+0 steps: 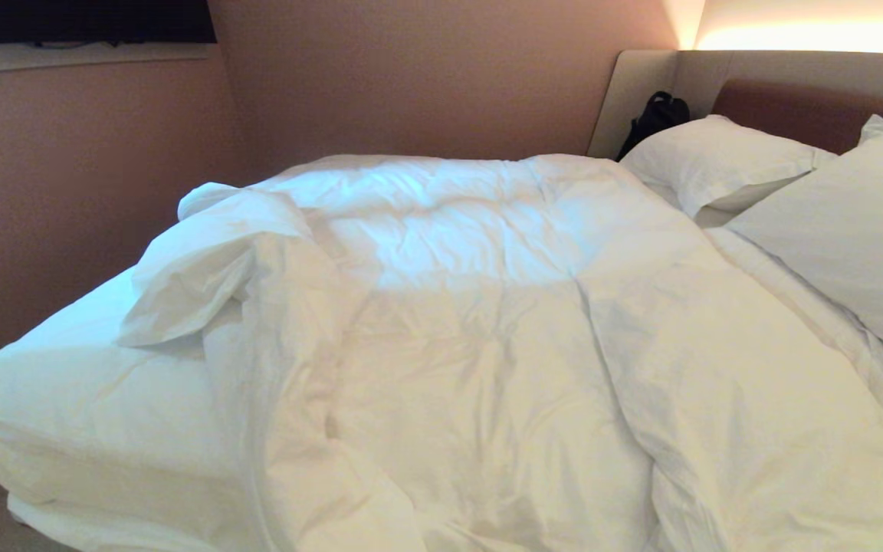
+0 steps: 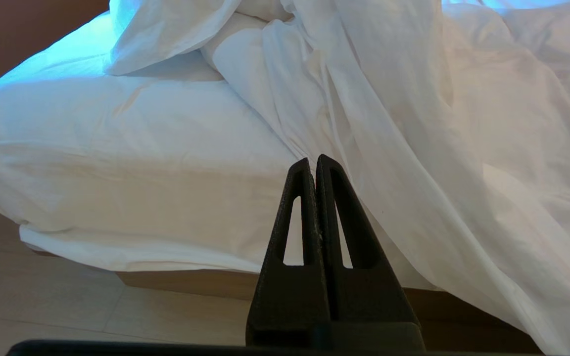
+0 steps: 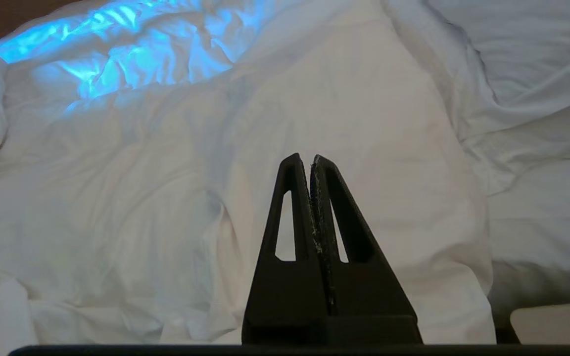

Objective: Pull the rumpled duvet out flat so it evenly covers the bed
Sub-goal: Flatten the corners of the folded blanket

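Duvet [image 1: 487, 345] lies bunched across the bed [image 1: 66, 414]. It covers the middle and the headboard-side half but is drawn back from the foot corner nearest the robot's left, where bare fitted sheet [image 1: 81, 383] shows. One duvet corner is folded back on itself into a puffy flap [image 1: 196, 261] above that bare patch. Long creases run from the far edge toward the near edge, and some cloth spills over the near edge toward the floor [image 2: 67, 306]. Two pillows [image 1: 725, 165] sit at the headboard end, not overlapped by the duvet's edge.

Handling, judged: thick, soft, light for its bulk. The cotton cover should pinch easily, but the filling will slide inside it, so a shallow pinch may lift cover only. Expect drag over the sheet rather than clean sliding. Best hold looks like the folded-back flap or the hem beside it, pulled toward the bare foot corner; a grip mid-panel would likely only raise a tent.

Left gripper [image 2: 313, 159]: fingers pressed fully together, nothing between them, hanging low off the bed's near edge beside the draped duvet; contact with cloth cannot be told. Right gripper [image 3: 304, 157]: fingers likewise closed and empty, poised over the duvet's mid-panel, holding nothing. Neither arm appears in the head view.
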